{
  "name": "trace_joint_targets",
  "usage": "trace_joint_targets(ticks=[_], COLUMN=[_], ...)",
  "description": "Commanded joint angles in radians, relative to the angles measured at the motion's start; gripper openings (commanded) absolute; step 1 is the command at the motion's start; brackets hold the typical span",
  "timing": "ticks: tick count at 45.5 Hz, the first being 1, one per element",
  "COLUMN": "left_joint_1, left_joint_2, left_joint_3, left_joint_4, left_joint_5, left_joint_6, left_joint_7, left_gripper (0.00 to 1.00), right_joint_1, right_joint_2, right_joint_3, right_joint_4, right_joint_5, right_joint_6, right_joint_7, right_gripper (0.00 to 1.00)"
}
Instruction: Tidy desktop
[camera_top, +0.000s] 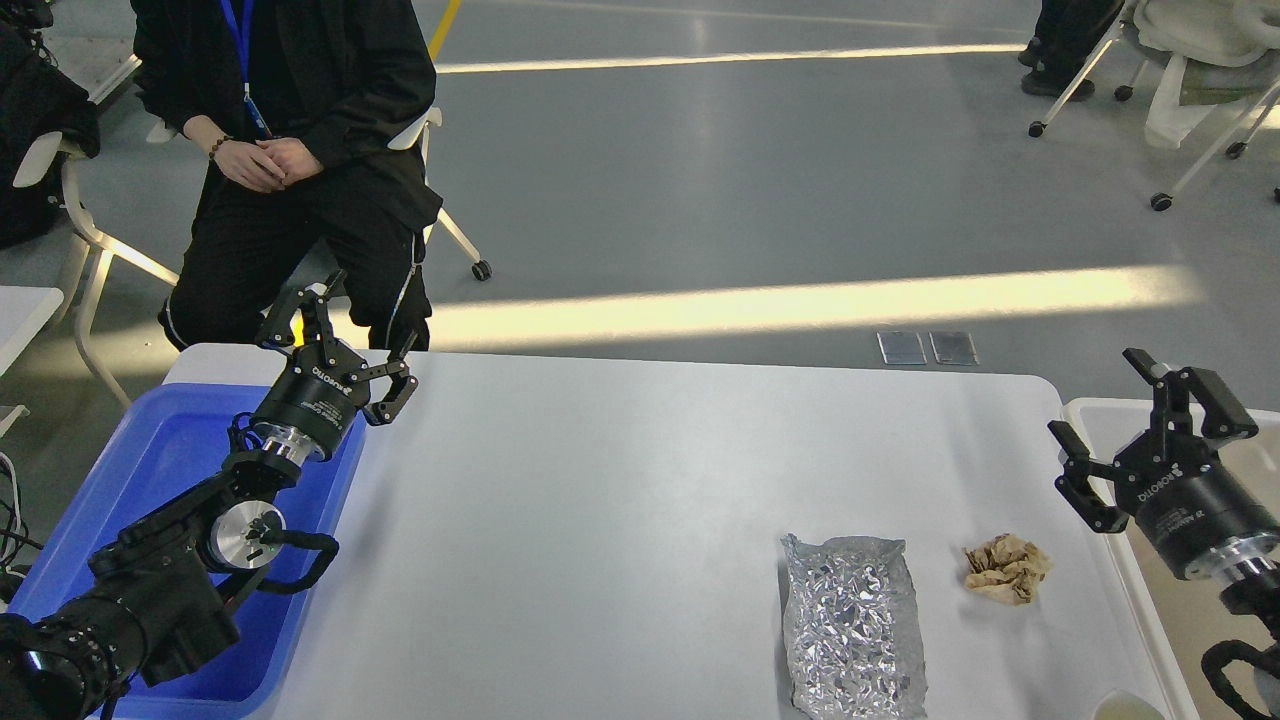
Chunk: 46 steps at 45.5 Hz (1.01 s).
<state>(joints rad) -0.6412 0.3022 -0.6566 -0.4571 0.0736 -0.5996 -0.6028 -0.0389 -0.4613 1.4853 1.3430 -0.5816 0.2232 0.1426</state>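
Note:
The white desktop (620, 480) fills the middle of the head view. On its right front part lie a crinkled silver foil bag (852, 625) and, just right of it, a crumpled brown paper ball (1006, 568). My left gripper (340, 345) hovers open over the desktop's far left corner, above the edge of the blue tray, with nothing between its fingers. At the desktop's right edge my right gripper (1150, 435) is open and empty too, up and to the right of the paper ball.
A blue plastic tray (150, 470) stands at the left, under my left arm. A beige-white bin (1110, 420) stands at the right, under my right arm. A person in black (290, 170) sits just behind the far left corner. Rolling chairs stand far back right.

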Motion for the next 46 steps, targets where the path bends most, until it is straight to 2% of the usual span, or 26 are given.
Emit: trace_joint_targets(ticks=[1, 37, 46], left_joint_1=[0.0, 0.0, 0.0], left_joint_2=[0.0, 0.0, 0.0], left_joint_3=[0.0, 0.0, 0.0], left_joint_4=[0.0, 0.0, 0.0], left_joint_5=[0.0, 0.0, 0.0], left_joint_6=[0.001, 0.001, 0.001], left_joint_7=[0.0, 0.0, 0.0], left_gripper=[1.0, 1.0, 1.0], right_joint_1=[0.001, 0.04, 0.044], right_joint_2=[0.001, 0.003, 0.052], right_joint_3=[0.003, -0.002, -0.002], right_joint_4=[-0.001, -0.008, -0.015], right_joint_5=[0.0, 0.0, 0.0], right_joint_6=[-0.001, 0.004, 0.004], right_joint_7=[0.0, 0.0, 0.0], right_gripper=[1.0, 1.0, 1.0])
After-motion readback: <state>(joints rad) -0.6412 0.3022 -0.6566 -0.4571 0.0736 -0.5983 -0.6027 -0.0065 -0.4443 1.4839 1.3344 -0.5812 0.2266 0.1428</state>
